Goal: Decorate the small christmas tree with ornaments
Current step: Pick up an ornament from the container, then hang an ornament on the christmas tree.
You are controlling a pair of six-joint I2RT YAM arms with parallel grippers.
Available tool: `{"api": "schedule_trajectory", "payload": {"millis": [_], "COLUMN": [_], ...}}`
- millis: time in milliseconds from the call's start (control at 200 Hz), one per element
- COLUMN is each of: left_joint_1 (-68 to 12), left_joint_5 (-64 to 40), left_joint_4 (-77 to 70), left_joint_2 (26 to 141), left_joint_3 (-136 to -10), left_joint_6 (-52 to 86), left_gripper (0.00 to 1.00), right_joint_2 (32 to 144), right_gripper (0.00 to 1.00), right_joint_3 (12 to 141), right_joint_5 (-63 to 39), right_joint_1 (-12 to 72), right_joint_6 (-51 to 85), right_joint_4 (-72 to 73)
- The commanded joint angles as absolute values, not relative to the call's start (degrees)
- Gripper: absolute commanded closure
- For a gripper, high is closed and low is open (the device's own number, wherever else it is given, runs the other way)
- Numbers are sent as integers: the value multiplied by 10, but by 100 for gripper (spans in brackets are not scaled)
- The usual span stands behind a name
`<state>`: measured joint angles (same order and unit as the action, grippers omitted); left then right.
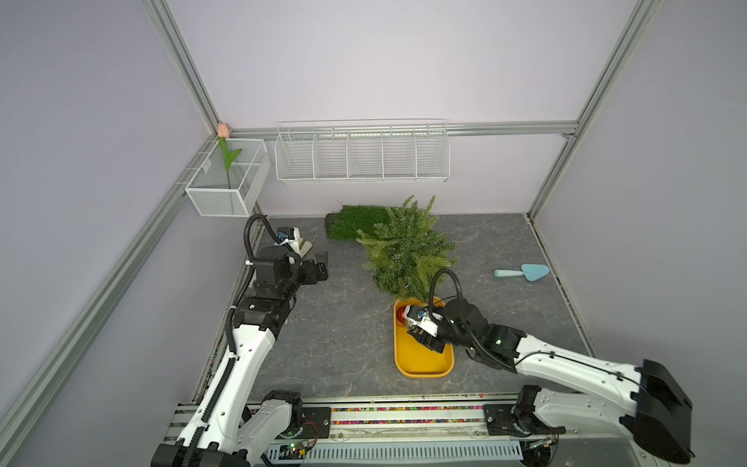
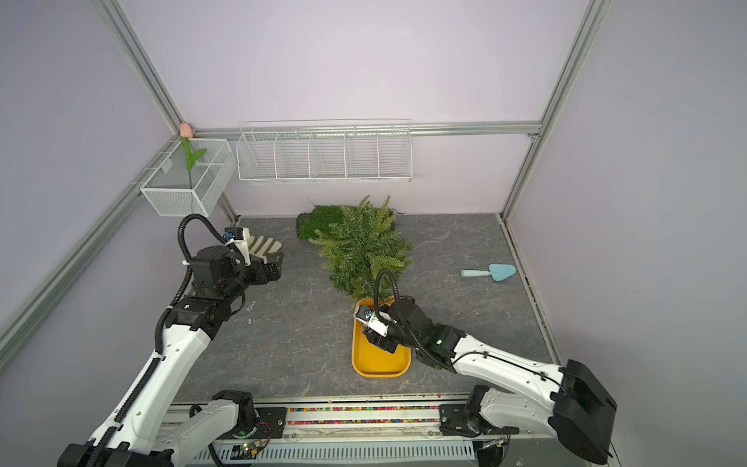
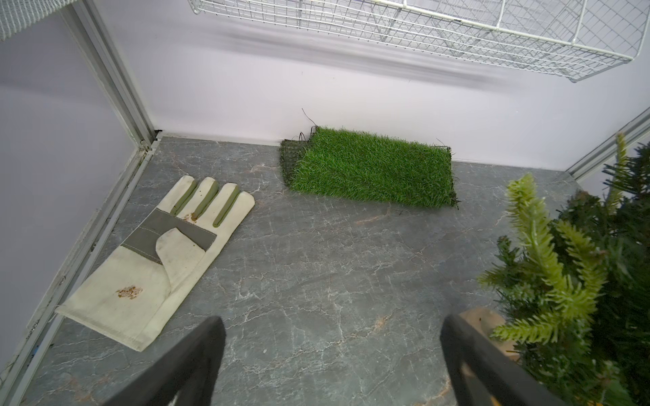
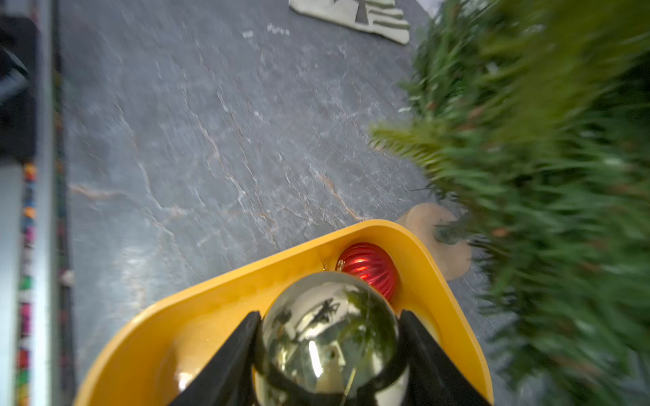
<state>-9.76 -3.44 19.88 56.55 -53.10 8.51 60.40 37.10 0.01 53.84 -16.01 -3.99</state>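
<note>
Holding the right arm [image 1: 574, 366] stretched in from the near right corner, low and almost level above the table [image 1: 343, 323], bending it at the wrist and hanging the right gripper [image 4: 329, 316] over the far half of the yellow tray [image 1: 424, 374]. Clamping the shiny gold bauble [image 4: 330, 337] between the two black fingers [image 4: 235, 358], pressing one against each flank at about a half spread, gripping the ball at its widest part; holding it clear of the tray floor. Pointing that gripper left across the tray, with the red bauble [image 4: 369, 269] lying just beyond the gold one in the tray's far corner, too close to tell touching from apart. Showing the tree at mid-table toward the back wall, with its round wooden base [image 4: 436, 239] just beside the tray's far end and the turf [image 3: 373, 168] behind it. Holding the left arm [image 1: 246, 347] up steeply from the near left corner, folding it at the elbow, levelling the wrist and aiming the left gripper [image 3: 334, 320] at the back wall. Hovering it above bare table between the glove [image 3: 158, 260] and the tree, spreading its fingers wide and gripping nothing.
</note>
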Motion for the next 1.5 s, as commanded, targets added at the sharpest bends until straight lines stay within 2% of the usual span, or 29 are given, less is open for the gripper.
{"api": "schedule_trajectory", "payload": {"millis": [0, 170, 330, 630, 805, 1000, 1265, 1495], "left_joint_1": [-96, -103, -122, -295, -403, -518, -531, -531], "left_joint_5": [-53, -109, -178, -250, -302, -330, -408, -415], "left_joint_4": [175, 144, 104, 22, 14, 76, 84, 96], "left_joint_2": [541, 517, 498, 473, 498, 545, 580, 579], "left_joint_3": [-526, -533, -548, -548, -588, -656, -698, -686], "left_joint_6": [80, 66, 68, -83, -173, -316, -314, -322], "left_gripper": [3, 4, 5, 9, 19, 24, 45, 59], "right_joint_2": [540, 482, 502, 520, 528, 521, 507, 506], "right_gripper": [38, 35, 37, 37, 37, 38, 40, 40], "right_joint_3": [394, 452, 551, 634, 671, 678, 681, 682], "right_joint_5": [-97, -155, -263, -435, -508, -544, -572, -600], "right_joint_1": [520, 493, 441, 357, 332, 330, 330, 330], "right_joint_6": [-79, -4, 53, 133, 189, 254, 254, 258], "right_joint_4": [-145, -200, -252, -195, -150, -86, -91, -88]}}
